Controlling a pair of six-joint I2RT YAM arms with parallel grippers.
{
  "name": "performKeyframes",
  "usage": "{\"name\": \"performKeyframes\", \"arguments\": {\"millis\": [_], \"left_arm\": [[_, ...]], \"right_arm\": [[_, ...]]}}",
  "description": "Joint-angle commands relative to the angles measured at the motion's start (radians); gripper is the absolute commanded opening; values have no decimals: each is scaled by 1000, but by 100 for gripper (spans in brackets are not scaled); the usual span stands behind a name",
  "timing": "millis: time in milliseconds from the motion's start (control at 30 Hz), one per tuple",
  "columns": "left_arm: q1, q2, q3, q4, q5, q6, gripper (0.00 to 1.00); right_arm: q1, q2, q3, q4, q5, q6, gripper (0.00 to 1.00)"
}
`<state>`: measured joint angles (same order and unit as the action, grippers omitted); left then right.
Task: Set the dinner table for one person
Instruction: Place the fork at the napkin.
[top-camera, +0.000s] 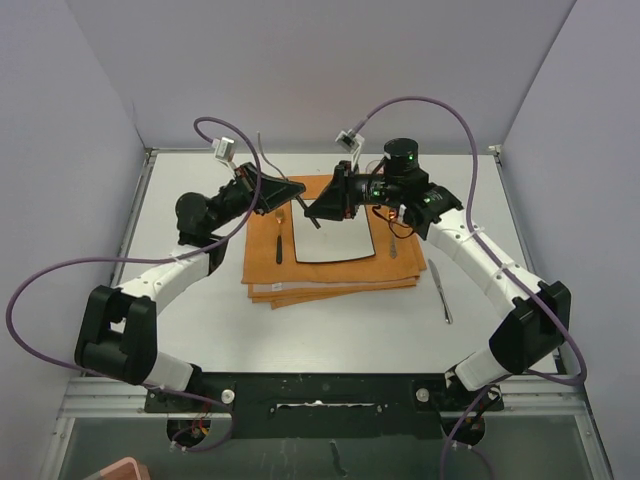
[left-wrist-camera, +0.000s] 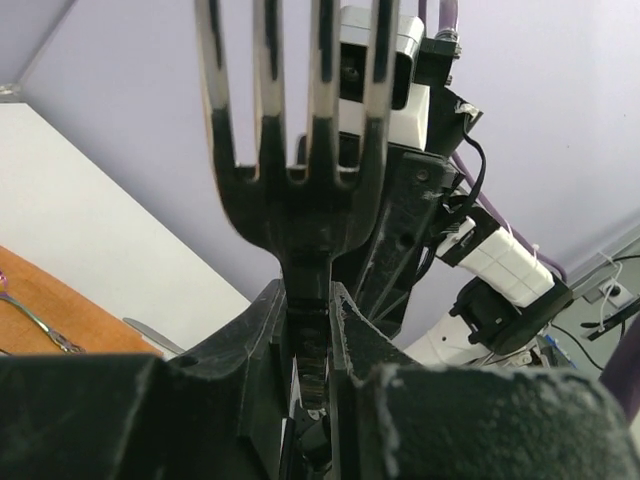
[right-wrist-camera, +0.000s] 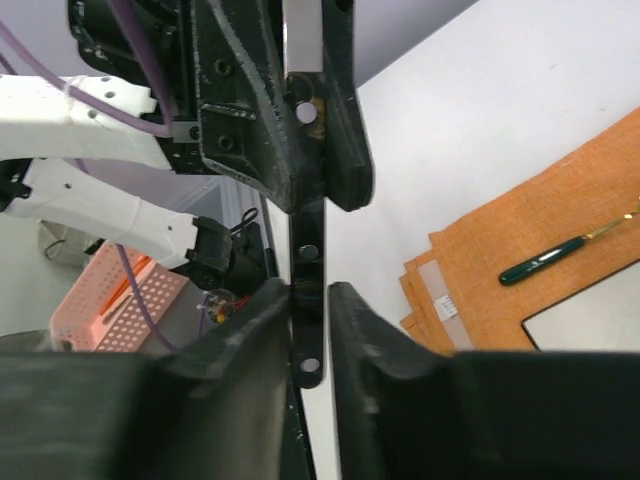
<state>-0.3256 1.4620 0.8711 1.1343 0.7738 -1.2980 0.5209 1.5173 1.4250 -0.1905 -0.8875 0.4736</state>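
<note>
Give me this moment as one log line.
left gripper: shut on black-handled metal fork | right gripper: opening around same fork's handle | stage: mid-air handover over square white plate | orange cloth placemat: under plate

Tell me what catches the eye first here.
Above the white plate, the left tool is clamped on a black fork in mid-air and the right tool is opening around it. Below lies the orange placemat, a knife beside it on the table.

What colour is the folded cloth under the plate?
Orange; the placemat shows best in the top external view.
</note>
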Motion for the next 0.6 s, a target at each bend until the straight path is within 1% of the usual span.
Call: {"name": "performKeyframes", "arguments": {"millis": [0,67,100,133,167,300,367,400,433,467,500,533,567], "left_arm": [[8,-117,63,-37,65,29,0],[9,-120,58,-46,65,33,0],[9,-120,54,-43,64,33,0],[10,-122,49,-42,62,32,0],[11,-123,45,-42,59,32,0],[13,-130,36,-57,56,41,0],[27,-150,39,-149,62,78,0],[44,-169,45,-248,66,125,0],[57,-195,72,-391,63,196,0],[66,-224,103,-611,59,226,0],[68,-247,166,-853,-26,440,0],[62,-250,246,-1140,-140,607,0],[58,-228,313,-1356,-140,607,0]], "right_arm": [[-64,-15,53,-31,184,-69,47],[-77,-32,23,6,199,-55,58],[-80,-42,8,24,209,-50,70],[-80,-51,-5,35,220,-48,85],[-79,-59,-13,42,231,-49,92],[-88,-79,-26,27,276,-73,99],[-100,-105,-40,13,336,-93,99],[-113,-123,-54,14,372,-97,99],[-129,-143,-67,14,407,-99,99],[-138,-159,-75,8,432,-101,100],[-143,-173,-76,-13,473,-112,100],[-143,-183,-71,-38,504,-126,100],[-144,-191,-66,-55,521,-142,100]]}}
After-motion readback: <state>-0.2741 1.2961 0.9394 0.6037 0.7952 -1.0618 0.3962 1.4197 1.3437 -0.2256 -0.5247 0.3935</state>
